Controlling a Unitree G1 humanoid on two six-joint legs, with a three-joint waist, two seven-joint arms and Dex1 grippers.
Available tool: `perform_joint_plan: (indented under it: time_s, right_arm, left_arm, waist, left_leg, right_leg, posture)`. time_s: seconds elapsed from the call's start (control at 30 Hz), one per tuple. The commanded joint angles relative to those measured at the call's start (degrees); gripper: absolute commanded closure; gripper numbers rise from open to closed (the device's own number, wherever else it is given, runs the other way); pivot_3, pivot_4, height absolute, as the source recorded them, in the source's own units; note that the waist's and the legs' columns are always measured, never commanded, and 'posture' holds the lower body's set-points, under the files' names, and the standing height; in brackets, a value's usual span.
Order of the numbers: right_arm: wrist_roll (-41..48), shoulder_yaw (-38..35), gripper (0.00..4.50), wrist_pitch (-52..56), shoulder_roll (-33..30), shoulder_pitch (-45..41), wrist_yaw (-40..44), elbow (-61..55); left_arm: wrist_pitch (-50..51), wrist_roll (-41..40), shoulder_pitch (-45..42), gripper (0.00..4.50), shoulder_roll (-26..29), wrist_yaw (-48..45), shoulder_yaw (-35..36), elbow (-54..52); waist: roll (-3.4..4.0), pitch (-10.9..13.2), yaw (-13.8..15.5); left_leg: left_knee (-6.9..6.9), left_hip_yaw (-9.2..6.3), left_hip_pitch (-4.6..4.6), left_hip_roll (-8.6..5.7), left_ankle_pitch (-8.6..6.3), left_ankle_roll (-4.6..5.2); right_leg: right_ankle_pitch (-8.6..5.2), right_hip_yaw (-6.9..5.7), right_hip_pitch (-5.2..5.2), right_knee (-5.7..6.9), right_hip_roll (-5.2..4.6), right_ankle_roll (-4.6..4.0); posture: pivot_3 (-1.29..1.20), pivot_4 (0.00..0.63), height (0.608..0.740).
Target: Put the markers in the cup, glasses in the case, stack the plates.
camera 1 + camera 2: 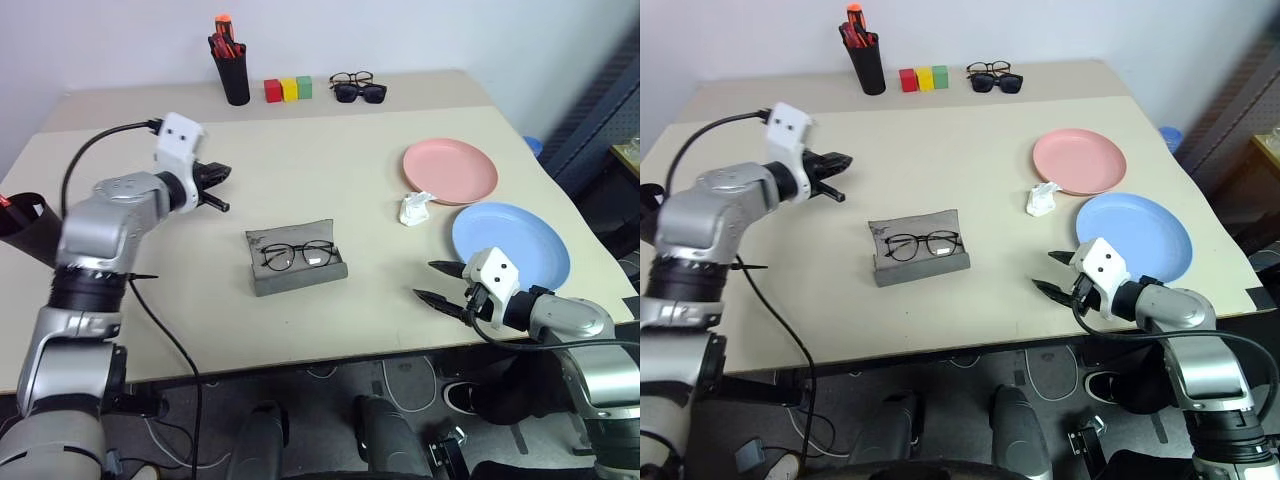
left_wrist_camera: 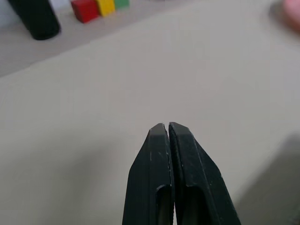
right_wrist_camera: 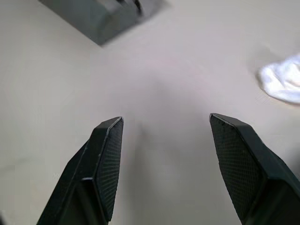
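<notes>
Plates remain unstacked: salmon plate (image 1: 450,170) and blue plate (image 1: 510,242) lie side by side on the counter (image 1: 330,170), light, stiff, slick, best pinched at a rim. Right gripper (image 1: 432,283) fingers gape empty; left gripper (image 1: 218,188) fingers are pressed together, empty.

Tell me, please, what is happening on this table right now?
Neither gripper holds anything. The left gripper is shut and empty above the table; the right gripper is open near the blue plate. The glasses already lie in the open grey case. The pink plate and the blue one are not yet stacked.
</notes>
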Motion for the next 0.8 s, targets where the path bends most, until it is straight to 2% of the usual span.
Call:
perform_joint_plan:
  time_s: [0.03, 0.13, 0.2, 0.3, 0.47, 0.53, 0.6, 0.7, 0.8]
  right_arm:
    - [0.1, -1.3, 1.53, -2.1, 0.9, 1.6, -2.2, -2.3]
    - [1.0, -1.9, 1.53, -1.9, 2.0, 3.1, -4.2, -3.7]
    - [0.6, -2.3, 1.53, -2.1, 2.2, 4.6, -5.1, -4.2]
    - [0.5, -3.3, 1.53, -2.8, 2.3, 6.3, -6.2, -3.9]
    - [2.2, -5.8, 1.53, -1.9, 2.6, 7.6, -7.9, -3.2]
    - [2.7, -6.6, 1.53, -1.8, 2.5, 7.5, -8.3, -2.8]
    - [2.9, -7.0, 1.53, -2.0, 2.3, 7.3, -8.4, -2.5]
    - [3.4, -7.4, 1.53, -2.0, 2.2, 7.3, -8.6, -2.4]
    - [4.4, -7.0, 1.53, -2.9, 1.8, 7.3, -7.0, -3.0]
  left_arm:
    - [-7.9, 8.1, -5.5, 4.46, -2.6, -4.4, -5.1, 10.4]
    - [-12.6, 11.1, -8.5, 4.46, -6.1, -11.2, -8.0, 17.4]
    - [-14.8, 8.8, -8.5, 4.46, -7.2, -20.0, -7.5, 16.7]
    - [-11.2, 3.8, -6.1, 4.46, -4.9, -34.2, -6.4, 8.5]
    - [4.9, -3.2, -0.6, 4.46, 1.7, -46.4, -7.7, -9.2]
    - [14.2, -6.1, 1.6, 4.46, 4.3, -48.4, -9.3, -16.1]
    - [17.3, -6.8, 4.3, 4.46, 5.8, -48.3, -10.0, -20.7]
    - [16.3, -7.7, 6.5, 4.46, 3.0, -43.1, -5.5, -22.9]
    - [12.6, -5.8, 5.0, 4.46, -0.1, -36.3, -1.7, -19.4]
  waist:
    - [0.00, 0.0, 0.1]
    - [-0.03, 0.0, 0.1]
    - [-0.03, 0.0, 0.2]
    - [-0.04, 0.0, 0.0]
    - [-0.01, 0.0, -0.5]
    - [-0.01, 0.0, -0.7]
    - [-0.01, 0.0, -0.9]
    - [-0.01, 0.0, -0.8]
    - [-0.04, 0.0, -0.4]
  left_leg:
    - [-0.01, 0.00, -0.04, 0.00, 0.00, 0.00]
    - [-0.01, 0.00, -0.13, 0.00, 0.00, 0.00]
    - [-0.02, 0.00, -0.19, 0.00, -0.01, 0.01]
    - [0.00, -0.01, -0.37, 0.00, -0.01, 0.01]
    - [0.00, 0.00, -0.39, 0.02, 0.00, 0.01]
    - [0.03, -0.01, -0.37, 0.03, 0.00, 0.02]
    - [0.10, -0.01, -0.37, 0.03, 0.00, 0.02]
    - [0.21, -0.01, -0.25, 0.03, 0.00, 0.02]
    - [0.40, -0.07, -0.23, 0.03, 0.00, 0.02]
  right_leg:
    - [0.02, 0.01, -0.05, 0.00, 0.01, -0.03]
    - [0.06, 0.02, -0.09, -0.02, 0.01, -0.07]
    - [0.05, 0.02, -0.15, -0.01, 0.01, -0.05]
    - [0.04, 0.02, -0.29, -0.01, 0.01, -0.07]
    - [0.05, 0.07, -0.44, 0.18, 0.01, -0.07]
    - [0.04, 0.07, -0.44, 0.26, 0.01, -0.09]
    - [0.03, 0.08, -0.41, 0.28, 0.01, -0.09]
    - [-0.07, 0.10, -0.25, 0.27, 0.01, 0.06]
    - [-0.06, 0.07, -0.13, 0.29, 0.02, 0.05]
  posture:
    - [0.00, 0.150, 0.740]
    - [0.00, 0.150, 0.740]
    - [0.00, 0.150, 0.740]
    - [0.00, 0.150, 0.740]
    - [0.00, 0.150, 0.740]
    - [0.00, 0.150, 0.740]
    - [0.00, 0.150, 0.740]
    - [0.00, 0.150, 0.740]
    - [0.00, 0.150, 0.740]
